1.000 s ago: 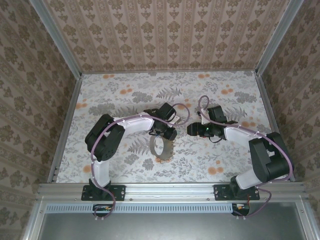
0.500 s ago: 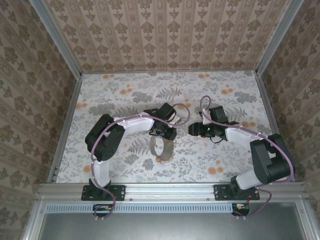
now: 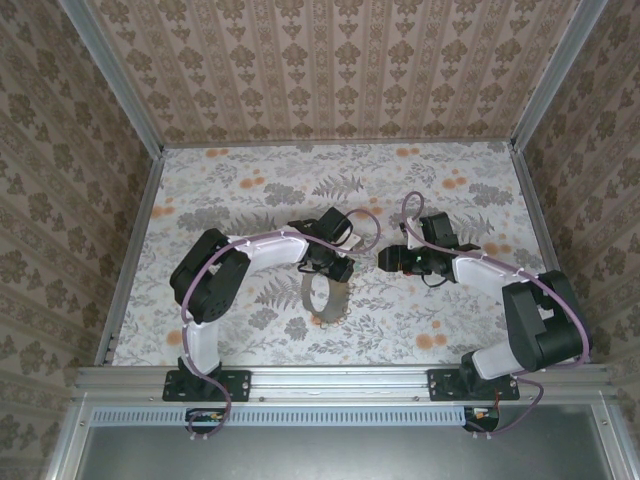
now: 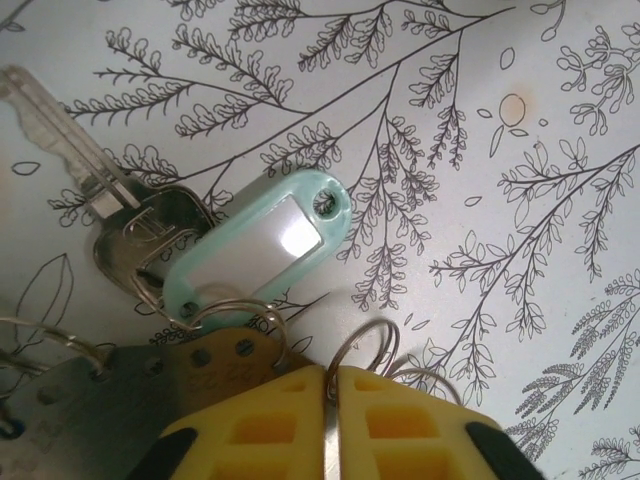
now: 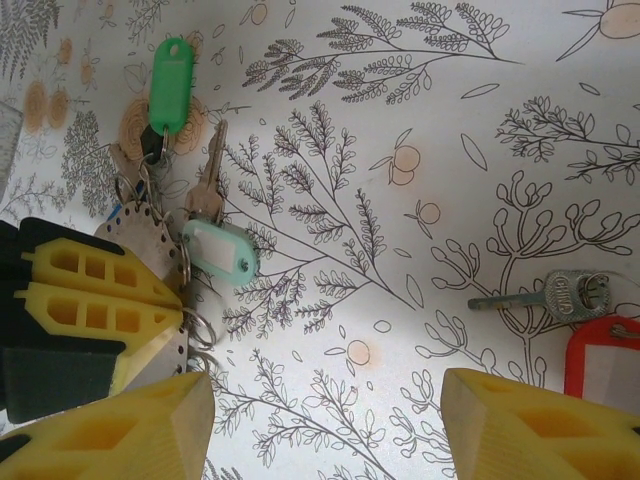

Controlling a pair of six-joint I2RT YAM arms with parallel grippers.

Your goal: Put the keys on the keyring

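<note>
My left gripper (image 4: 335, 400) is shut on a thin metal keyring (image 4: 350, 352), which pokes up from between its yellow fingers (image 4: 250, 425). The ring joins a brown-grey strap (image 4: 200, 365), seen as a loop (image 3: 322, 300) in the top view. A pale teal tag (image 4: 255, 250) with a silver key (image 4: 60, 130) hangs off another ring on the strap. A green-tagged key (image 5: 170, 85) lies by the strap's end. A red-tagged key (image 5: 605, 355) lies loose to the right. My right gripper (image 5: 325, 420) stands open over bare table between them, holding nothing.
The two grippers face each other closely at the table's middle, the left one (image 3: 335, 268) just left of the right one (image 3: 385, 260). Purple cables (image 3: 365, 230) arch over both wrists. Patterned walls (image 3: 330, 70) enclose the flowered table (image 3: 240, 190) on three sides.
My left jaws have closed onto the keyring. The right gripper has eased slightly to the right, its opening unchanged.
</note>
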